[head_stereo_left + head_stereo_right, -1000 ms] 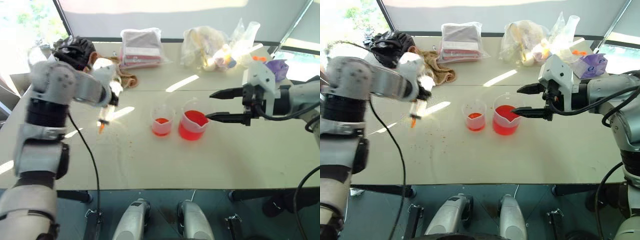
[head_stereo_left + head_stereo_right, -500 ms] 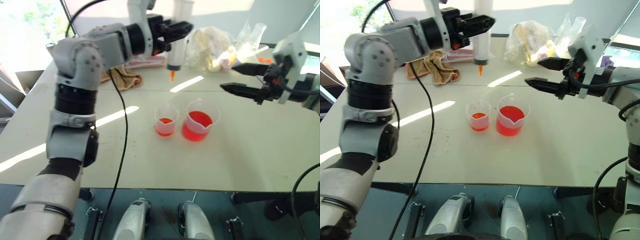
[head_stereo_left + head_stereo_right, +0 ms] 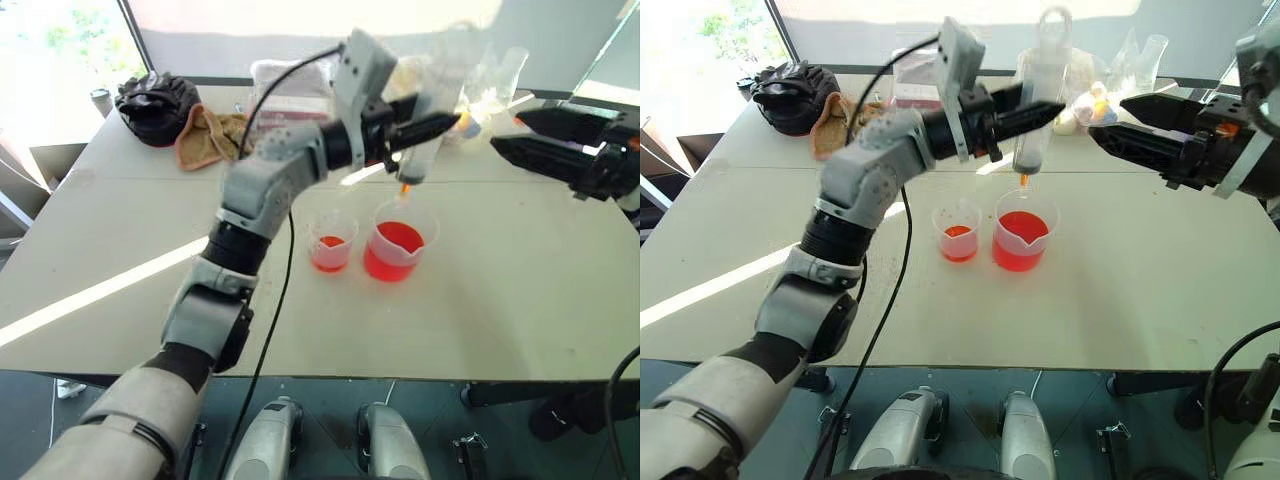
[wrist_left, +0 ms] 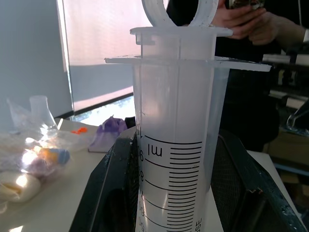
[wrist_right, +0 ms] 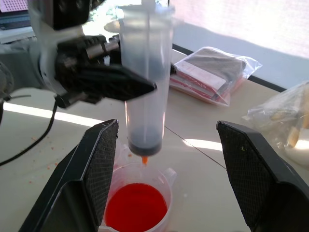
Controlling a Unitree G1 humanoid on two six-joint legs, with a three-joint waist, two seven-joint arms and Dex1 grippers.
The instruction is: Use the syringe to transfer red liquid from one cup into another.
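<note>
The left end effector is clamped on the syringe, holding it upright at upper centre of the frame, orange tip down, just above the beaker without touching the red liquid. The small cup, with a little red liquid in it, stands just left of the beaker on the worktop. At upper right the right end effector hangs wide open and empty, fingers pointing toward the syringe.
</note>
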